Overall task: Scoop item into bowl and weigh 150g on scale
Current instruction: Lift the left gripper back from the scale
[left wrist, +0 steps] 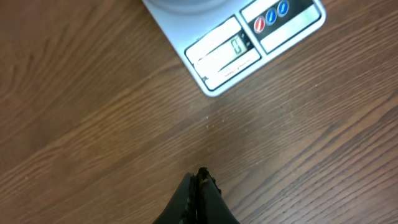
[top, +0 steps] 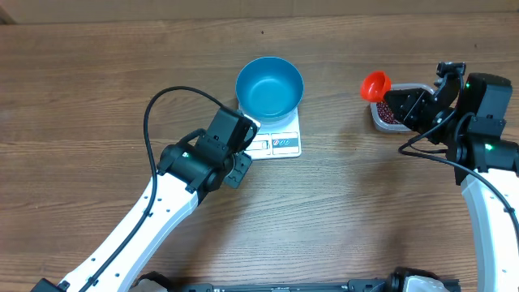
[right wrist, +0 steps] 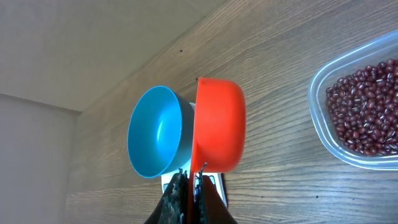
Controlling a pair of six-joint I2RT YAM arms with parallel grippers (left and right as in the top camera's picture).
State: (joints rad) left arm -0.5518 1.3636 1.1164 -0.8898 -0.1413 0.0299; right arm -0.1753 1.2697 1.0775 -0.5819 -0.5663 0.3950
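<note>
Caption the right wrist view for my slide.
Right gripper holding orange scoop beside empty blue bowl; beans sit in clear tub.

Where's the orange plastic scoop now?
Overhead, right side: round orange plastic scoop, clamped in the right gripper, between the clear plastic bean tub and the round blue bowl.

This is looking like a robotics lab bench. A white, cabled left arm (top: 154, 207) and right arm (top: 491, 211) are reaching over a plain wood-grain table (top: 81, 97).
</note>
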